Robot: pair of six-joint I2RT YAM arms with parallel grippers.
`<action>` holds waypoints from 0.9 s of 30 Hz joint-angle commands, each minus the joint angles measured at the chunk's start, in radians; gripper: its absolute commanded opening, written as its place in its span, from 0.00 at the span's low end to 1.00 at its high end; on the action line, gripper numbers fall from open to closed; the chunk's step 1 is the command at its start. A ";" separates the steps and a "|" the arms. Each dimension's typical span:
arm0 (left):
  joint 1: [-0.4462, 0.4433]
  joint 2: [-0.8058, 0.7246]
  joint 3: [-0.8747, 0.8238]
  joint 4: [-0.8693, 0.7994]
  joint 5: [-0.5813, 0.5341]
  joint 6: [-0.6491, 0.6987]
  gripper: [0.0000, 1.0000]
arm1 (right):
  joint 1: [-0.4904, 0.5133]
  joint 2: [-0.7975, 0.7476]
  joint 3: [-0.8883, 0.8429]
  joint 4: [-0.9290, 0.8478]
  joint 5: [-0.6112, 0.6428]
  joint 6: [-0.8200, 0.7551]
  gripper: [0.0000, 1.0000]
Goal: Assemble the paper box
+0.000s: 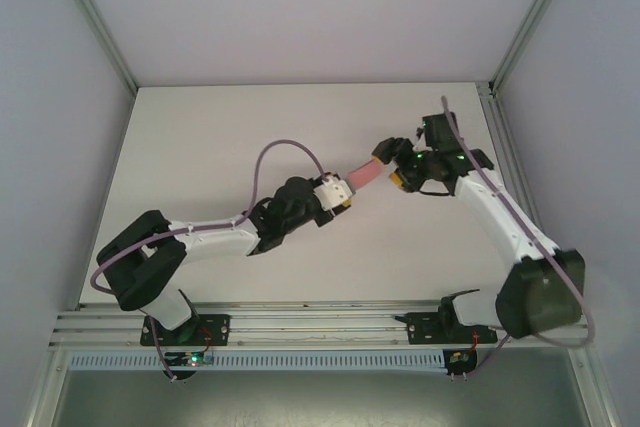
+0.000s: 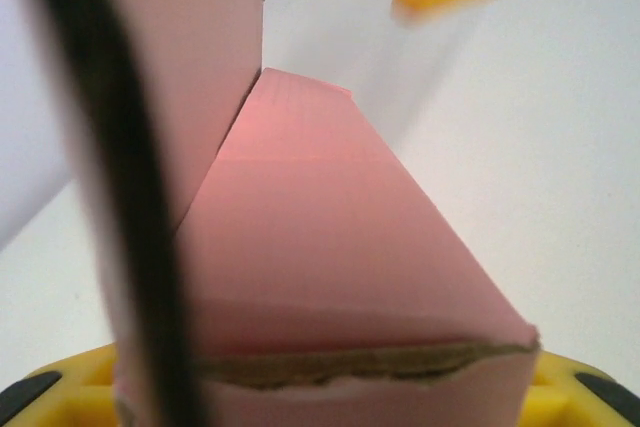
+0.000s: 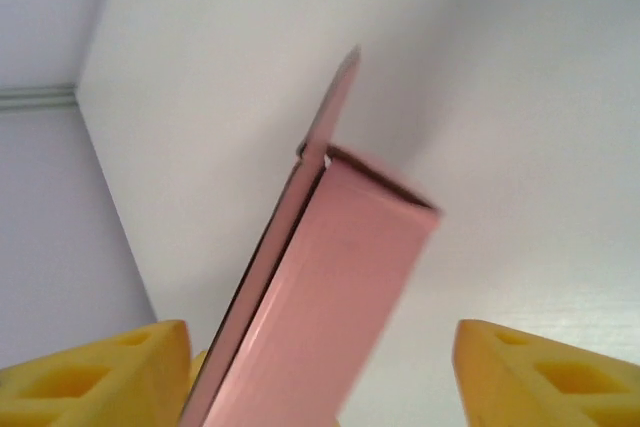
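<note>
- The paper box (image 1: pixel 362 176) is thin pink card with a smooth, matte face, folded into a slim rectangular sleeve. It hangs in the air above the middle of the counter (image 1: pixel 250 127), between the two arms.
- Its near end sits between the yellow pads of the left end effector (image 1: pixel 338 193), which is pinching it. At that end the left wrist view shows a rough, brownish raw card edge (image 2: pixel 370 362).
- A flat flap (image 2: pixel 190 57) stands up along the box's left side, and in the right wrist view a thin flap tip juts past its far end.
- The right end effector (image 1: pixel 392 165) is spread, with its yellow fingers (image 3: pixel 550 372) on either side of the box's far end. One finger is clear of the card and the other is just beside it.
- The counter is plain white and smooth. A purple cable (image 1: pixel 285 145) arcs over the left arm, and a ribbed aluminium rail (image 1: pixel 300 325) runs along the near edge.
</note>
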 commanded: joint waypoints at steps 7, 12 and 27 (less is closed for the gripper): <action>0.212 -0.053 -0.102 0.097 0.441 -0.311 0.50 | -0.089 -0.278 -0.175 0.453 -0.217 -0.496 0.98; 0.267 -0.048 -0.101 0.009 0.584 -0.307 0.52 | -0.063 -0.234 -0.234 0.420 -0.380 -0.737 0.95; 0.267 -0.052 -0.133 -0.142 0.568 -0.180 0.52 | 0.034 0.174 0.018 -0.073 -0.281 -1.367 0.75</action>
